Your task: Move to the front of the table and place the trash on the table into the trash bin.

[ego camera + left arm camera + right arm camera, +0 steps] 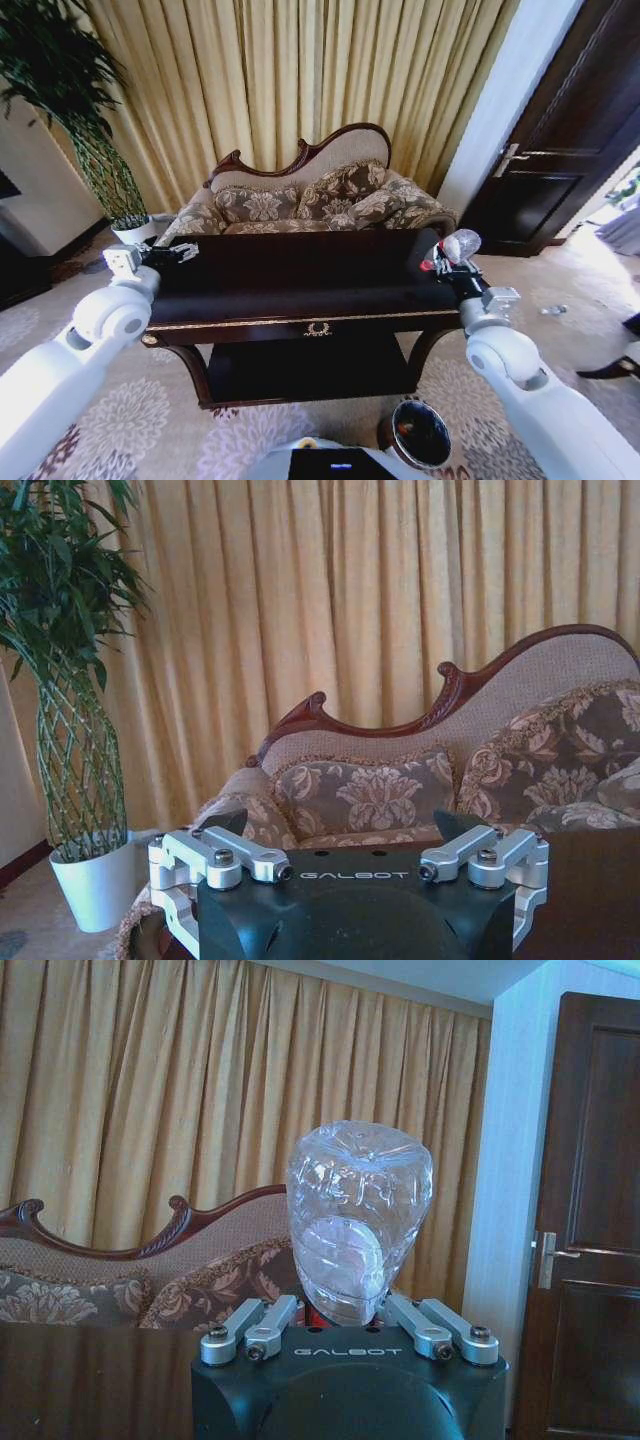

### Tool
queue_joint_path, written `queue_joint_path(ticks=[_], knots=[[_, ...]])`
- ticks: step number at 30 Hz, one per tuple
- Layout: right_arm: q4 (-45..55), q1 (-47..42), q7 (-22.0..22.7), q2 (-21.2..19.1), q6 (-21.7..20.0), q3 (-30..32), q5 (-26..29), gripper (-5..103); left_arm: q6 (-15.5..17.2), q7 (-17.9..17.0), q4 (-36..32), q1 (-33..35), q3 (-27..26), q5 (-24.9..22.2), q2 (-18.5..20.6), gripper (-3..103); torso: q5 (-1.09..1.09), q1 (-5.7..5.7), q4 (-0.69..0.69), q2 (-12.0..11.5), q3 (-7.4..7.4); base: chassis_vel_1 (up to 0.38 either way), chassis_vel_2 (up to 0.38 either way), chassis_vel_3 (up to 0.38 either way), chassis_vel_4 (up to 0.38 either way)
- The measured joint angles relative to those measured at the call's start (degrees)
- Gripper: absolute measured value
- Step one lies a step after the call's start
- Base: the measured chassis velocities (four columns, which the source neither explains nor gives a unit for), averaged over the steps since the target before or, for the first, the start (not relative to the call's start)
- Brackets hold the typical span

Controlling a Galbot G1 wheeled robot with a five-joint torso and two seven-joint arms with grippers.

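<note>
The long dark table (300, 322) with gold trim stands straight ahead. My right gripper (445, 266) hangs over its right end, shut on a clear plastic bottle (461, 243) with a red label. In the right wrist view the bottle (357, 1222) stands base-up between the fingers (255, 1328) of the right gripper (345, 1320). My left gripper (186, 252) is over the table's left end, and the left wrist view shows that left gripper (345, 832) open with nothing in it. The round dark trash bin (420, 433) with its black liner sits on the carpet below the table's front right, by my base.
A floral sofa (310, 200) with a carved back stands right behind the table, in front of gold curtains. A tall plant in a white pot (135, 231) is at the back left and a dark door (560, 140) at the right. Patterned carpet lies around the table.
</note>
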Motion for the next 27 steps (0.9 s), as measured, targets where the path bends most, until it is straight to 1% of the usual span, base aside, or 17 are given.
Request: queue_joint_path(ticks=[9, 10, 11, 12, 13, 14, 15, 17, 18, 19, 22, 23, 27], knots=[[0.4, -0.7, 0.0, 0.5, 0.4, -0.1, -0.5, 25, -0.2, 0.7, 0.5, 0.1, 0.0, 0.4, -0.8, 100, 0.01, 0.00, 0.00, 0.0, 0.00, 0.108, -0.108, -0.108, 0.119], [0.4, -0.7, 0.0, 0.4, 0.5, -0.2, -0.5, 25, -0.7, 1.7, 1.0, 0.2, -0.4, 0.3, -1.0, 100, 0.01, 0.00, 0.00, 0.0, 0.00, 0.137, -0.134, -0.148, 0.151], [0.2, -0.6, 0.0, 0.3, 0.5, -0.4, -0.5, 25, -2.1, 3.7, 1.7, 0.6, -1.0, 0.1, -1.2, 100, 0.01, -0.01, 0.00, 0.0, -0.01, 0.131, -0.139, -0.148, 0.137], [0.2, -0.6, 0.0, 0.3, 0.5, -0.4, -0.5, 25, -2.1, 3.7, 1.7, 0.6, -1.0, 0.1, -1.2, 100, 0.01, -0.01, 0.00, 0.0, -0.01, 0.131, -0.139, -0.148, 0.137], [0.0, -0.5, -0.1, 0.2, 0.6, -0.6, -0.4, 25, -3.4, 6.6, 2.4, 1.1, -1.9, -0.2, -1.4, 100, 0.01, -0.01, 0.00, 0.0, -0.01, 0.131, -0.137, -0.136, 0.137], [-0.2, -0.2, -0.1, 0.0, 0.6, -0.7, -0.3, 25, -4.6, 10.3, 3.2, 1.7, -2.8, -0.3, -1.6, 100, 0.01, -0.01, 0.01, 0.0, 0.00, 0.125, -0.137, -0.130, 0.117], [-0.2, -0.2, -0.1, 0.0, 0.6, -0.7, -0.3, 25, -4.6, 10.3, 3.2, 1.7, -2.8, -0.3, -1.6, 100, 0.01, -0.01, 0.01, 0.0, 0.00, 0.125, -0.137, -0.130, 0.117], [-0.7, 0.2, -0.4, -0.9, 0.7, -1.3, 0.3, 25, -5.8, 16.1, 4.7, 2.5, -3.9, -0.6, -1.7, 100, 0.00, -0.01, 0.03, 0.0, 0.00, 0.138, -0.112, -0.114, 0.112], [-1.0, 0.3, -0.7, -1.4, 0.8, -1.5, 0.5, 25, -5.7, 18.0, 5.0, 2.7, -4.1, -1.0, -1.8, 100, 0.00, -0.01, 0.02, 0.0, -0.01, 0.124, -0.101, -0.109, 0.085], [-1.0, 0.3, -0.7, -1.4, 0.8, -1.5, 0.5, 25, -5.7, 18.0, 5.0, 2.7, -4.1, -1.0, -1.8, 100, 0.00, -0.01, 0.02, 0.0, -0.01, 0.124, -0.101, -0.109, 0.085], [-1.6, 0.4, -1.5, -2.8, 0.9, -2.3, 1.5, 25, -4.4, 23.8, 5.9, 4.0, -5.6, -1.4, -2.3, 100, 0.00, -0.01, -0.01, 0.0, 0.00, 0.093, -0.095, -0.108, 0.084], [-1.6, 0.4, -1.5, -2.8, 0.9, -2.3, 1.5, 25, -4.4, 23.8, 5.9, 4.0, -5.6, -1.4, -2.3, 100, 0.00, -0.01, -0.01, 0.0, 0.00, 0.081, -0.092, -0.098, 0.081], [-2.5, 0.4, -3.2, -3.3, 1.7, -2.9, 1.7, 25, -4.4, 29.4, 6.5, 7.3, -8.4, 0.3, -2.5, 100, 0.01, 0.00, 0.00, 0.0, 0.00, 0.090, -0.079, -0.084, 0.087]])
